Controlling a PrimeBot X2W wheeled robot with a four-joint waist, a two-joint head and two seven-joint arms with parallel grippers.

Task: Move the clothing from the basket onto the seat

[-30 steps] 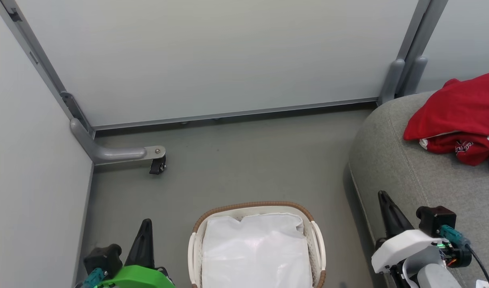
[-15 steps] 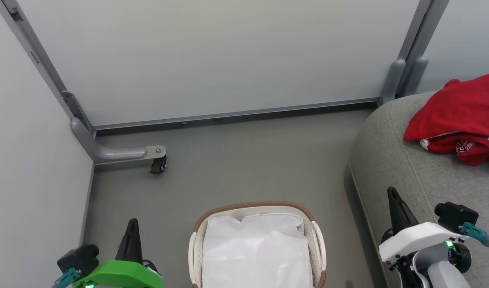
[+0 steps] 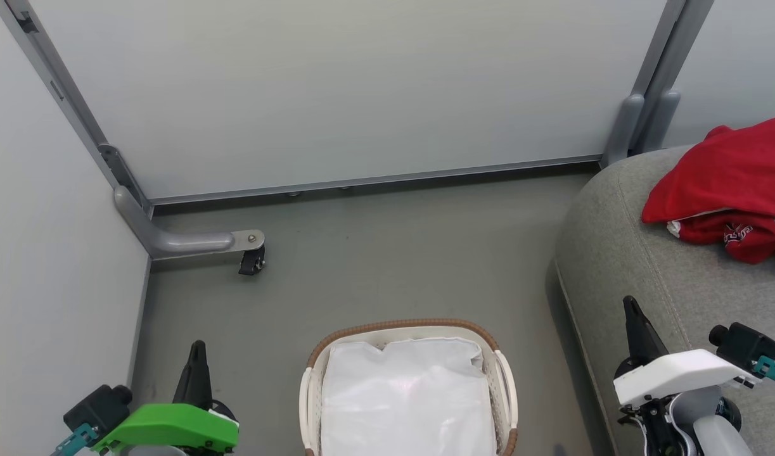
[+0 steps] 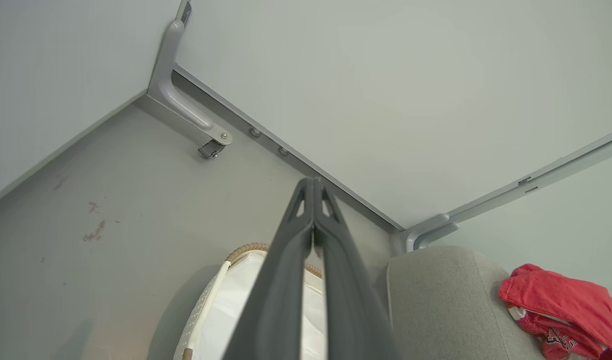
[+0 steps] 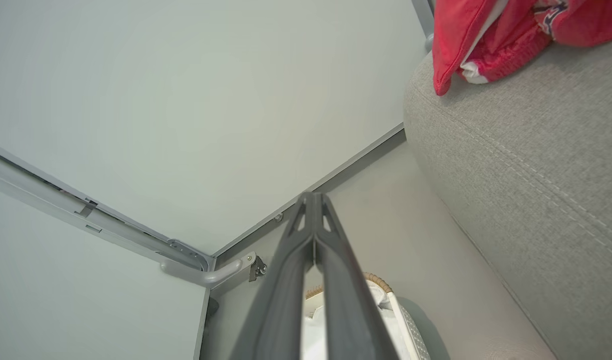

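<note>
Fingers pressed together, green-shelled left gripper [image 3: 198,349] grips nothing; oval white plastic basket [image 3: 400,325], brown-rimmed, holds its liner [image 3: 406,399]; right gripper [image 3: 631,307] likewise clenched empty; red fabric clothing [image 3: 723,177] lies on the grey upholstered seat [image 3: 628,253].

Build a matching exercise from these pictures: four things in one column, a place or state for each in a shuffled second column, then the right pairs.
Column one
1. clothing
2. basket
3. left gripper
4. caster wheel

Column two
A. shut, holding nothing
B. standing on the floor, with a white liner inside
C. under a grey metal foot at the partition's base
D. lying on the grey seat

Pairs: 1-D, 2-B, 3-A, 4-C
</note>
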